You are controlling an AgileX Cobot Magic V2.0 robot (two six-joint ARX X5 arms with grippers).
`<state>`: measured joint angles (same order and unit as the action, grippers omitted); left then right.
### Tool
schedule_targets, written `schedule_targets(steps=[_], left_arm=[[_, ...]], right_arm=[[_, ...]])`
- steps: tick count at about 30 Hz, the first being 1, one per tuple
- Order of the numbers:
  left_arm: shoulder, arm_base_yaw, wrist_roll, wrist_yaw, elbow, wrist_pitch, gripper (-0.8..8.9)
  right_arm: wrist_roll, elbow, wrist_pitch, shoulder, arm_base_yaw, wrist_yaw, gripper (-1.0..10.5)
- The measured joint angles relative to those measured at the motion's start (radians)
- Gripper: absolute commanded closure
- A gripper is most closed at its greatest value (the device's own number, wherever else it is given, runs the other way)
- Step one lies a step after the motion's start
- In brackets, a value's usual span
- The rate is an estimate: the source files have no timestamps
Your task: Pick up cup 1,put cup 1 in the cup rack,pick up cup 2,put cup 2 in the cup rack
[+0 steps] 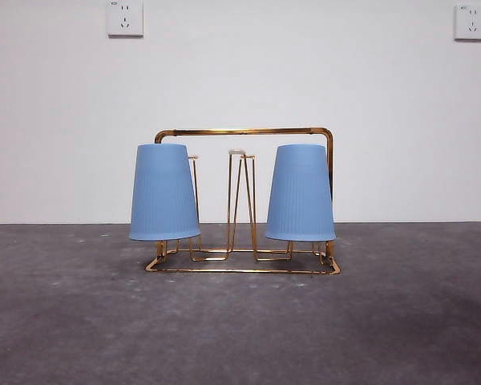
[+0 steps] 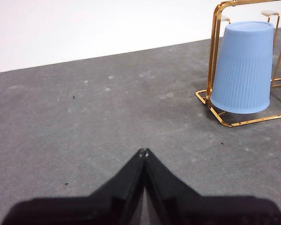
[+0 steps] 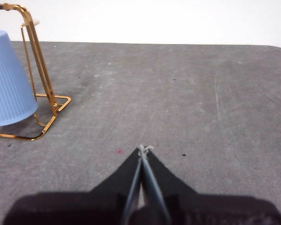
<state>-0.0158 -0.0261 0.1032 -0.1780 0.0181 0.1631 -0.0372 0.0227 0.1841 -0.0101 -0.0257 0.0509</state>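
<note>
The gold wire cup rack (image 1: 244, 131) stands on the grey table in the middle of the front view. Two blue ribbed cups hang upside down on its loops: one on the left (image 1: 163, 192) and one on the right (image 1: 301, 193). The left wrist view shows the rack (image 2: 214, 51) with one blue cup (image 2: 243, 68). The right wrist view shows the rack's other end (image 3: 40, 70) with the other cup (image 3: 7, 82). My left gripper (image 2: 143, 151) is shut and empty, well away from the rack. My right gripper (image 3: 144, 149) is shut and empty, also away from it.
Two wall sockets (image 1: 125, 18) (image 1: 471, 22) sit on the white wall behind the table. The grey tabletop (image 1: 240, 329) spreads in front of the rack and to both sides. Neither arm shows in the front view.
</note>
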Motion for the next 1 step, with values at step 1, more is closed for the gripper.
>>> schedule_targets(steps=[1], left_arm=[[0.000, 0.000, 0.000, 0.000, 0.000, 0.000, 8.16]], right_arm=[[0.000, 0.000, 0.000, 0.000, 0.000, 0.000, 9.4]])
